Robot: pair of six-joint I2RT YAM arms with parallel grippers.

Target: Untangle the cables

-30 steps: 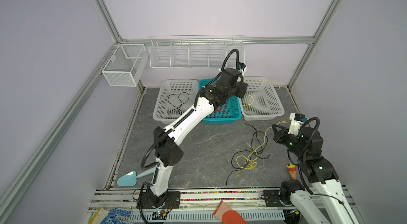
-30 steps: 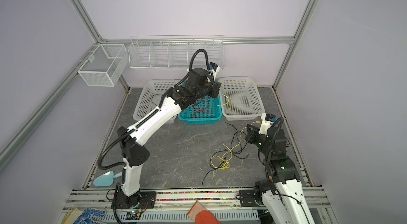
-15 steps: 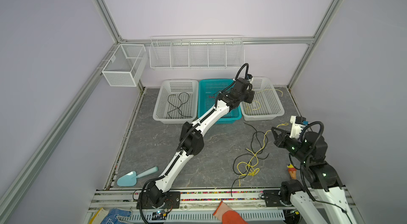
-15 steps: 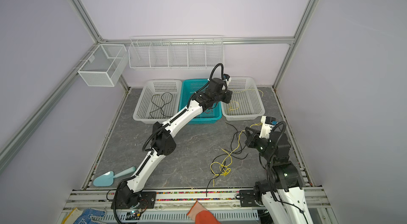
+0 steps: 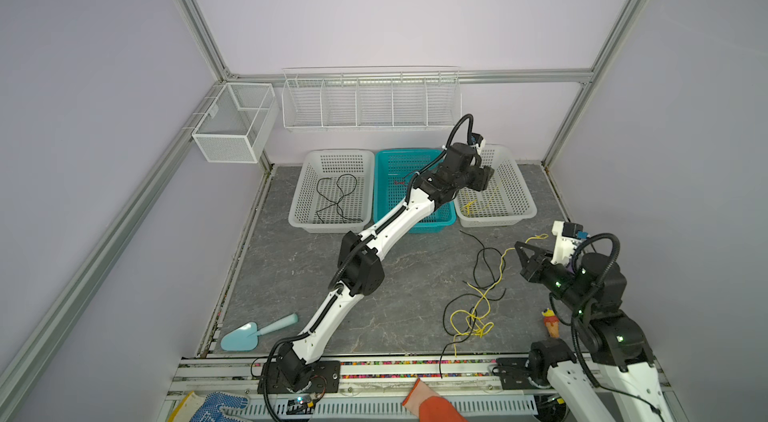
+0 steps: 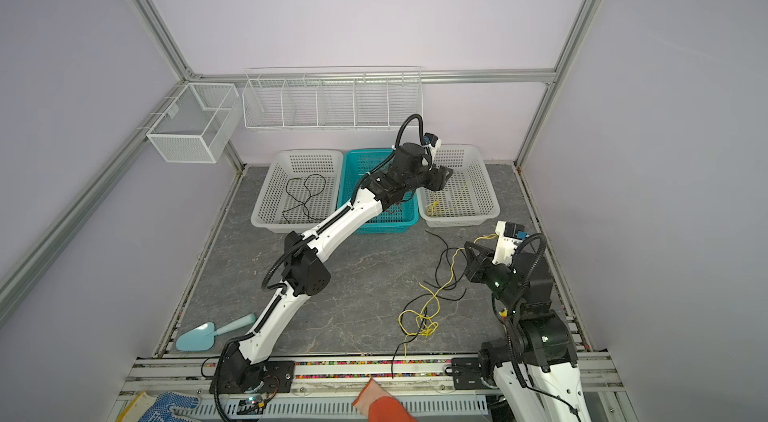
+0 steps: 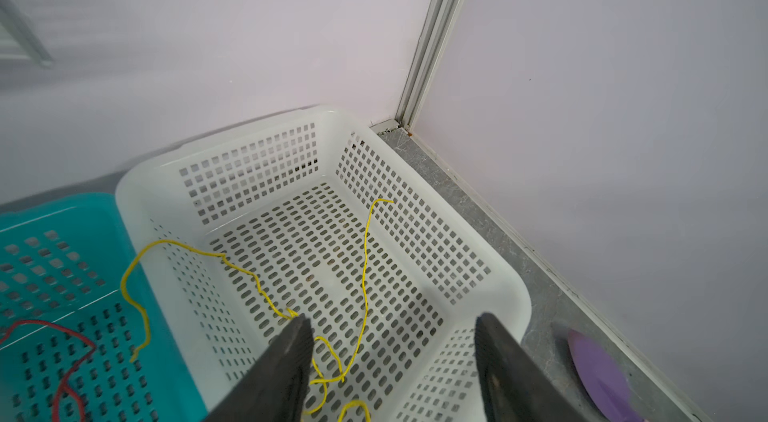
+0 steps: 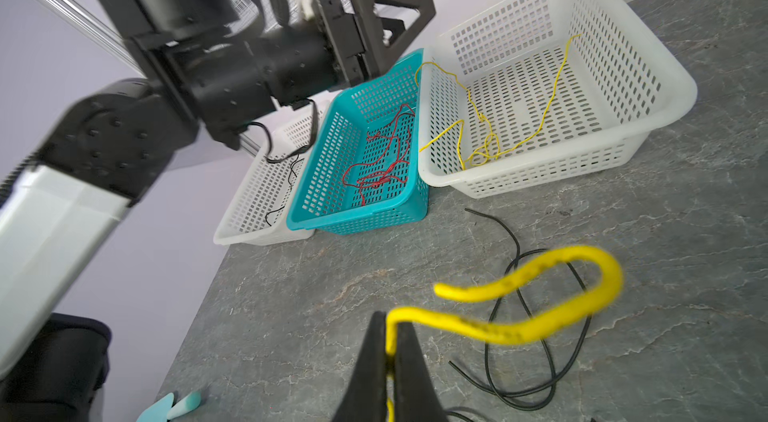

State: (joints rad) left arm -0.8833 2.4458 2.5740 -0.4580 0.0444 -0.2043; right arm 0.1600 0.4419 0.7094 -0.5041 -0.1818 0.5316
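A: Our left tool hangs open over the white basket, where one yellow cable lies.
B: Our right tool pinches a second yellow cable; we should lift slowly so the black cables on the worktop slip off.

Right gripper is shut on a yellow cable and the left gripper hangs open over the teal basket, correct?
No: the left gripper hangs open over the white basket that holds a loose yellow cable, as the left wrist view shows. The right gripper is shut on a second yellow cable, as stated.
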